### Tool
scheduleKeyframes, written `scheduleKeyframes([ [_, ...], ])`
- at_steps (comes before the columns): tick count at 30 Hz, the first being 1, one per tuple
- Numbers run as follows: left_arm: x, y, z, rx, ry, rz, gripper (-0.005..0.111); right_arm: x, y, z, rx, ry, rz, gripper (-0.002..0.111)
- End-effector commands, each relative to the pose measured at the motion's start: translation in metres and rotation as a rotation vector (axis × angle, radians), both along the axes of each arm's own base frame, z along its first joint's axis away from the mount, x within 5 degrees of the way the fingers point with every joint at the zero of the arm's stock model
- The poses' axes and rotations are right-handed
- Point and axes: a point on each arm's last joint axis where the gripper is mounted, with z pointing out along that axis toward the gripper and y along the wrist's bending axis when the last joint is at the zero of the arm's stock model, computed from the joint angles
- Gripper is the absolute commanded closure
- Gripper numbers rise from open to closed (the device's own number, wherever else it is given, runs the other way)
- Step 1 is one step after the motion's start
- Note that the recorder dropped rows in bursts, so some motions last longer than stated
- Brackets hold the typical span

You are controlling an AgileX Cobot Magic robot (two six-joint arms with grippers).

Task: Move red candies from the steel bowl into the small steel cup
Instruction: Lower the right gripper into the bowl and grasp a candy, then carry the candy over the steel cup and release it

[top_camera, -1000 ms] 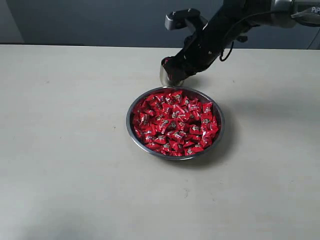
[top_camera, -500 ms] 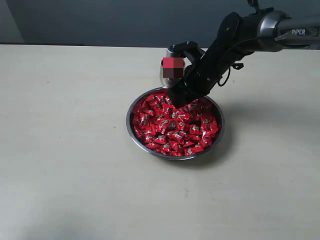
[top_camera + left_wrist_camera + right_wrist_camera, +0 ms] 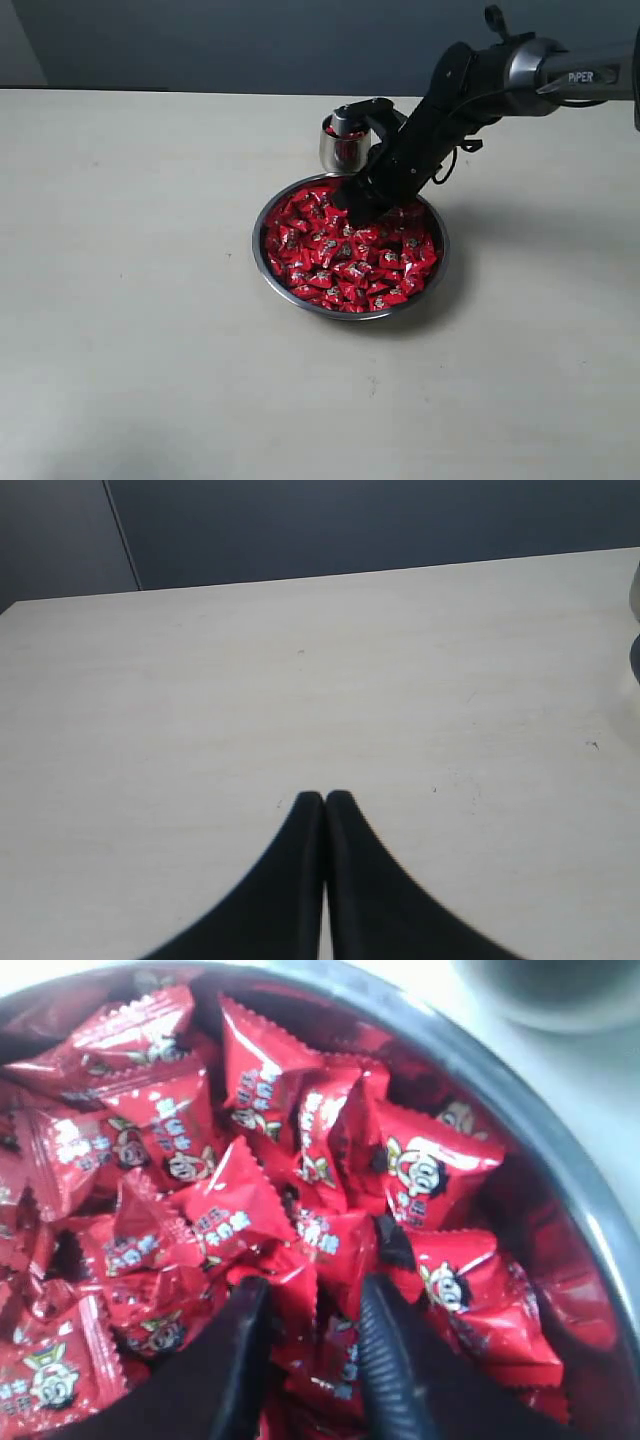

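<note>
Red candies (image 3: 350, 255): many small sweets in shiny red wrappers with a pale printed figure, heaped to fill the bowl; the right wrist view shows their crimped edges up close (image 3: 420, 1175).

Bowl (image 3: 262, 262): wide, shallow, shiny steel with a thin rim. It stands near the middle of the bench (image 3: 130, 320), upright.

Cup (image 3: 336, 152): small shiny steel tumbler, upright on the bench at 12 o'clock from the bowl, just beyond the rim. Whether cup and bowl touch cannot be told. Red shows at its mouth, so at least one candy lies inside.

Right arm (image 3: 470, 85): dark, reaching in from 2 o'clock and slanting down to the bowl. Right jaws: tips sunk into the heap at the bowl's 12 o'clock side, close by the cup. They stand parted by a moderate gap, with a red wrapper lying between them. No candy is lifted, and no squeeze on the wrapper shows.

Left jaws: seen only in the left wrist view, black tips pressed together with nothing between them, hanging above bare pale bench (image 3: 300, 680).
</note>
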Motion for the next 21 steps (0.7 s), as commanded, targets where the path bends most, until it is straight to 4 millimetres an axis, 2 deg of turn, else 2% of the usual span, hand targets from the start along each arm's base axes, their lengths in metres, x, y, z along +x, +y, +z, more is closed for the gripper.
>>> scheduleKeyframes([
  [1,0.000,0.000,0.003,0.003,-0.018,-0.005,0.106,0.001,-0.001,-0.001,0.003,0.000,0.001,0.107],
  [6,0.000,0.000,0.003,0.003,-0.018,-0.005,0.106,0.000,0.000,0.008,0.018,-0.005,0.000,0.108],
  [21,0.000,0.000,0.003,0.003,-0.018,-0.005,0.106,-0.005,-0.002,0.059,0.070,-0.089,0.007,0.108],
])
